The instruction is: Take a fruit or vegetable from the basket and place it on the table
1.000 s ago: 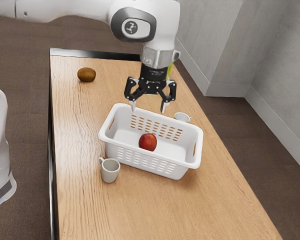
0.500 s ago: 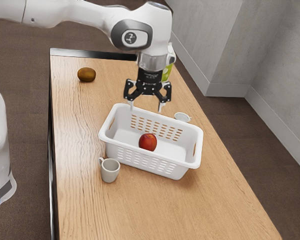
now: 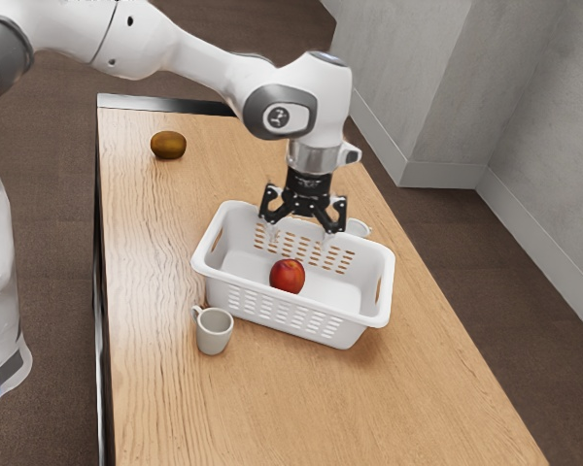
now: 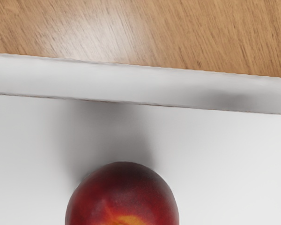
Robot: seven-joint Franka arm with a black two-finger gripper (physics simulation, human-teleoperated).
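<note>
Exterior view: gripper [image 3: 300,235] poised above a red fruit [image 3: 287,277]

Its jaws stand apart with nothing clamped, pointing down over the basket's far side. Below them, the fruit sits on the floor of the white basket [image 3: 345,335]. I'd call this the approach; next comes centring over the fruit, then lowering between the walls without knocking the rim. Behind the jaws, the arm [image 3: 199,58] stretches out high, bending down at the wrist.

open-topped white basket [image 3: 374,318], free room beside red fruit [image 3: 288,277], walls [image 4: 140,84] all round
</note>
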